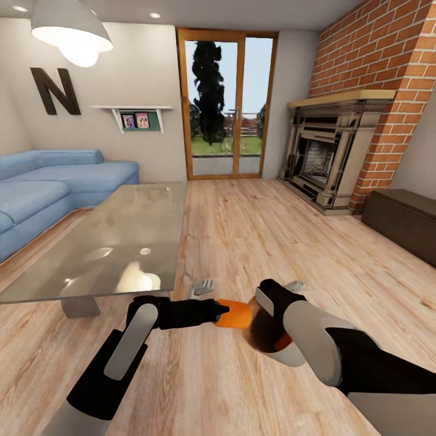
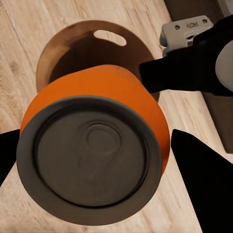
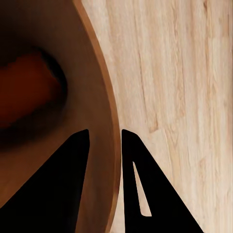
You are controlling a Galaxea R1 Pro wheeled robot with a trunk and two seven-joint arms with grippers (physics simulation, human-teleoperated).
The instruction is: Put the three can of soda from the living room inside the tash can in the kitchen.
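Note:
My left gripper is shut on an orange can of soda, held sideways at the mouth of the tash can. In the left wrist view the can's dark grey top faces the camera, with the bin's wooden inside and its oval handle slot just behind it. My right gripper is shut on the bin's rim, one finger inside and one outside, holding the bin tilted above the floor. Another orange can lies inside the bin.
This is the living room. A glass-topped low table stands close on the left, with the blue sofa behind it. A brick fireplace and a dark low cabinet line the right side. Glass doors are ahead across open wood floor.

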